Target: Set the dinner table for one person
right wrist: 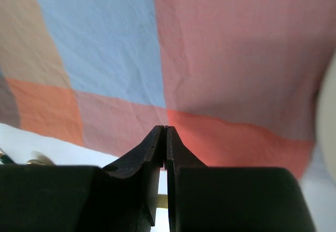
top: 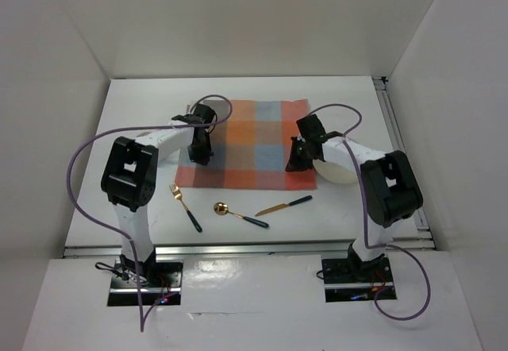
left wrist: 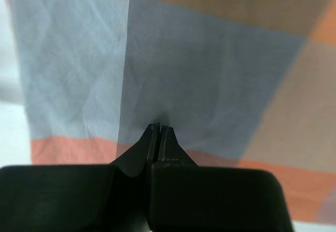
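Note:
The dinner table (top: 349,105) is a white top with an orange, blue and grey checked mat (top: 248,140) lying flat in its middle. My left gripper (top: 198,157) is shut, its tips (left wrist: 159,127) down on a blue square of the mat (left wrist: 210,69) near the left edge. The cloth puckers slightly there; whether any is pinched I cannot tell. My right gripper (top: 294,163) is shut over the mat's near right part (right wrist: 231,59), tips (right wrist: 166,129) just above the cloth. A white plate (top: 340,175) lies right of the mat, half hidden by the right arm.
In front of the mat lie a gold fork (top: 185,206), a gold spoon (top: 238,214) and a gold knife (top: 284,205), all with dark handles. White walls enclose the table on three sides. An aluminium rail (top: 401,144) runs along the right edge.

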Controlling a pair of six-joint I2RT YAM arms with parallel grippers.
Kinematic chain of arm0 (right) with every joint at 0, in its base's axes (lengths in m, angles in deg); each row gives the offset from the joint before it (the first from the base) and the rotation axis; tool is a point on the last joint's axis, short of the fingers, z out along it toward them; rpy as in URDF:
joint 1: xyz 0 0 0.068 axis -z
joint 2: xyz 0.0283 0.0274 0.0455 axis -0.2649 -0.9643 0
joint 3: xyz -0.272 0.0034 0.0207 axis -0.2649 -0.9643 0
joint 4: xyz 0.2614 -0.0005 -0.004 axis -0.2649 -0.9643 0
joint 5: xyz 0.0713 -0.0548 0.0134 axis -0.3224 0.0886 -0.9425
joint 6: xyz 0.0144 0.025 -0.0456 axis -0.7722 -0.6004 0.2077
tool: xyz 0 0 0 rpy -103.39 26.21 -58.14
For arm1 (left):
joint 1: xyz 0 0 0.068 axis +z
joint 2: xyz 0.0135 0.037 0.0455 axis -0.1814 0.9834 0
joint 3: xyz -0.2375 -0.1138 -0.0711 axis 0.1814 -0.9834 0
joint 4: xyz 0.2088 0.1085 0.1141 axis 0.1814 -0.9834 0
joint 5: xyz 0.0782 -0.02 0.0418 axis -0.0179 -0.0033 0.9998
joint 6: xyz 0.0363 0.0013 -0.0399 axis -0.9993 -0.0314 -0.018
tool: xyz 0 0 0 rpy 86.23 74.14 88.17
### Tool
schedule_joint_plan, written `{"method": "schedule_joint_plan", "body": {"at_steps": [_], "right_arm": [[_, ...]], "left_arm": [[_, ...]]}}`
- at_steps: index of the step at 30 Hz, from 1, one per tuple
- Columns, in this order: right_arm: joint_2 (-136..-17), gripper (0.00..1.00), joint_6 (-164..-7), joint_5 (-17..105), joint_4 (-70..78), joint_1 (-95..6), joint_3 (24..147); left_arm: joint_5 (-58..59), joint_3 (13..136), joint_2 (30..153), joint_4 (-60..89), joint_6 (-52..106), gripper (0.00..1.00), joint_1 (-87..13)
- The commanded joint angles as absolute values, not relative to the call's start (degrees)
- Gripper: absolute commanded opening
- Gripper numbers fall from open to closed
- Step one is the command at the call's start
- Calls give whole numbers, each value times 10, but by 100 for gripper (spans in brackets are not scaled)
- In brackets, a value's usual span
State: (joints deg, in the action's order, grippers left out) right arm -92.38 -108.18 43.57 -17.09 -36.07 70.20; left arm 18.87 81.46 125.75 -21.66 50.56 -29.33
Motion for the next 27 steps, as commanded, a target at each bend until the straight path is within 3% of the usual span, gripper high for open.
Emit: {"method": "schedule_joint_plan", "body": {"at_steps": [1, 14, 22, 27], "right_arm": [[-952, 13, -1077, 420, -154, -377, 720], [-939, 13, -1099, 420, -137, -399, 628], [-915, 13, -1106, 438, -167, -410, 669], [-864, 17, -1088, 467, -225, -416, 749]], "left_arm": [[183, 818, 1269, -225, 516, 0, -290], [149, 686, 1217, -197, 527, 0, -290], [159, 729, 1210, -214, 514, 0, -290], [173, 798, 1191, -253, 491, 19, -290]]}}
